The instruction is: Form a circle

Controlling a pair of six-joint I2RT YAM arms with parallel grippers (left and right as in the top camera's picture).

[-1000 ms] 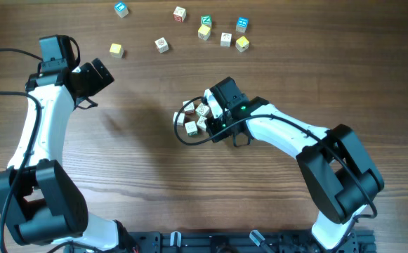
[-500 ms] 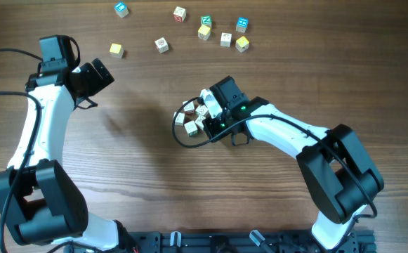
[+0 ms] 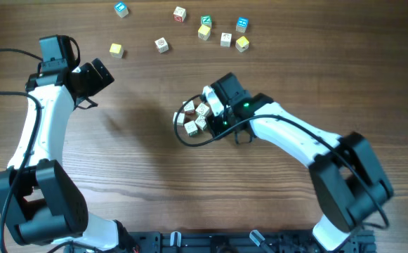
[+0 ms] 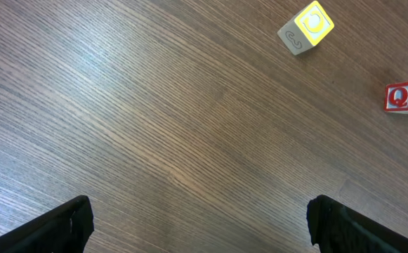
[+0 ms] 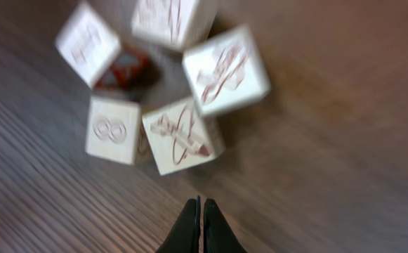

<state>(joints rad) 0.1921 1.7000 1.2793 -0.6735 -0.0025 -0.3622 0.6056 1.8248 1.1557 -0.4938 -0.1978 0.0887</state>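
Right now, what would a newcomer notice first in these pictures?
First, the tight cluster of small pale wooden cubes with red print in the middle of the brown wooden table, with the right arm's shut black fingers close beside it. Then the loose wooden cubes with yellow, blue and green faces scattered along the far edge, and the left arm's open black fingers far to the left.
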